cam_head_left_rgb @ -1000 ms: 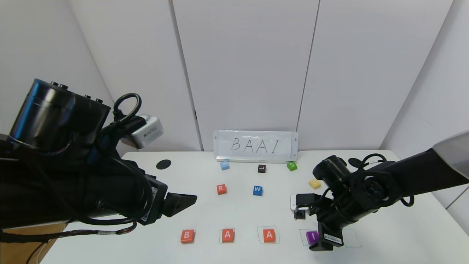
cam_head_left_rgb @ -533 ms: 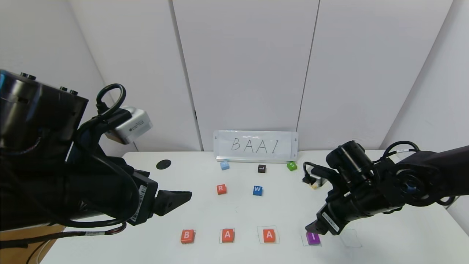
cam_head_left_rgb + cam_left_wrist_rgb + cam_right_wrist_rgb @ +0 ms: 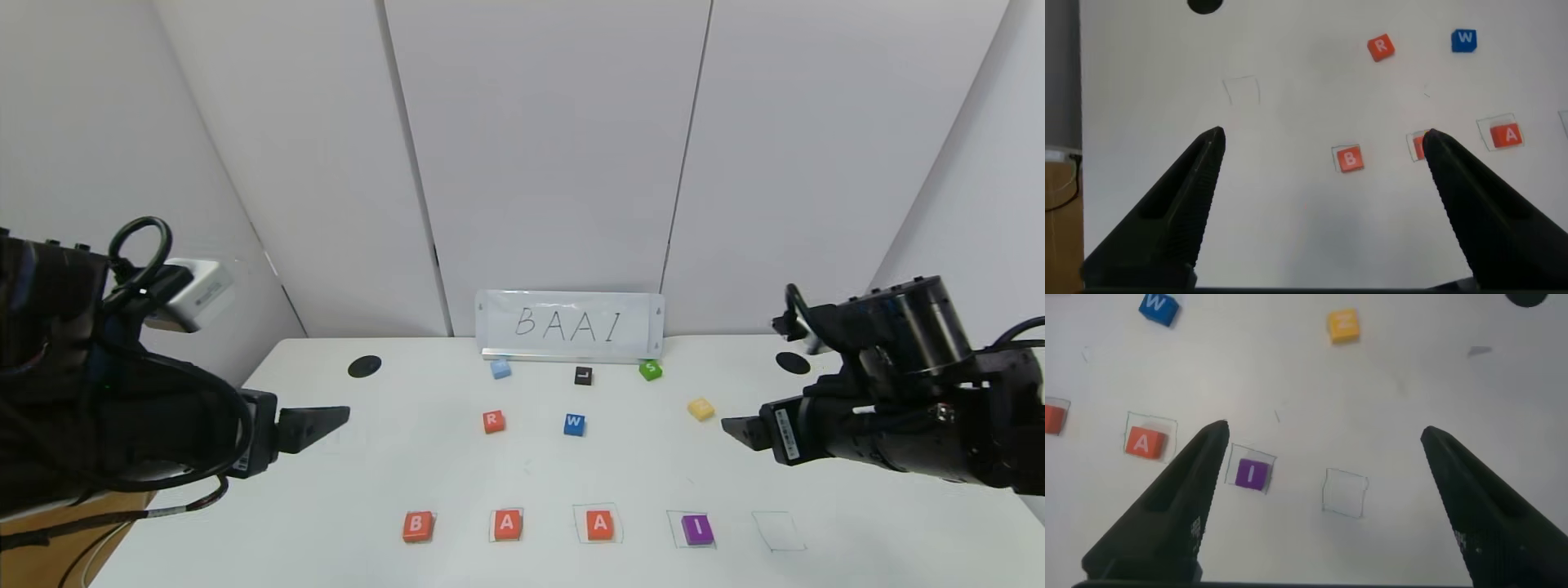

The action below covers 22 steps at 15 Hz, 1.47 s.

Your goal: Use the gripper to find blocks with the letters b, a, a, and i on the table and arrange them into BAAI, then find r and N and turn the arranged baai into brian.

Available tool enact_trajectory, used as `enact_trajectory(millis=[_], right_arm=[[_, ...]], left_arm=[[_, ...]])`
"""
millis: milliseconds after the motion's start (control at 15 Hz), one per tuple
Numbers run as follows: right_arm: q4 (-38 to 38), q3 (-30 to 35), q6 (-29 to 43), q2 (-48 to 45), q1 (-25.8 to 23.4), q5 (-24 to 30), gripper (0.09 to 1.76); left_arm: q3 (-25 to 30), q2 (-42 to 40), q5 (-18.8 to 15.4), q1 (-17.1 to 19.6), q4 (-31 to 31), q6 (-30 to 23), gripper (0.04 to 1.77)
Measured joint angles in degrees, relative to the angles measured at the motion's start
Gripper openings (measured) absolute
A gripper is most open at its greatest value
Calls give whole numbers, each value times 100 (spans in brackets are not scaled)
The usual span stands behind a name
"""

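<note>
On the white table, near the front edge, four blocks stand in a row in drawn squares: orange-red B, orange-red A, orange-red A and purple I. The orange-red R cube sits farther back. My left gripper is open and empty over the table's left side; its wrist view shows B below it. My right gripper is open and empty at the right, above I in its wrist view.
A blue W cube, a yellow cube, light blue, black and green cubes lie behind. A BAAI sign stands at the back. An empty drawn square lies right of I. Two black holes mark the back corners.
My right gripper has let go of the purple I, left it in its square, and risen and drawn back to the right. My left arm has drawn back to the left.
</note>
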Motion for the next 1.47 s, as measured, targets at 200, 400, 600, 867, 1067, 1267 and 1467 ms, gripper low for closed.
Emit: enact_trajectory(millis=[200,400,600,867,1067,1267,1467], right_arm=[[-35,355,234,-824,17,-274,170],[9,639,223,-1879,20,-455,170],[126,785,-193,-2962,61,-1053,170],[162,827,-1073,-4241,166,-2316,170],[132,829,-1748,-5046,174,-3345,170],[134,801,-2187,-5721,-73,-3662,170],[148,794,-2504,-6344,-881,-3591,170]], left_arm=[[494,-558,-151,713,-456,29,172],[592,-1264,-397,1093,-503,78,172],[603,-2059,-483,1176,-467,227,172],[603,-3122,-521,1191,-432,523,172],[564,-3836,-488,1196,-123,814,172],[463,-4326,-474,1196,206,850,172],[416,-4665,-466,1201,222,857,172]])
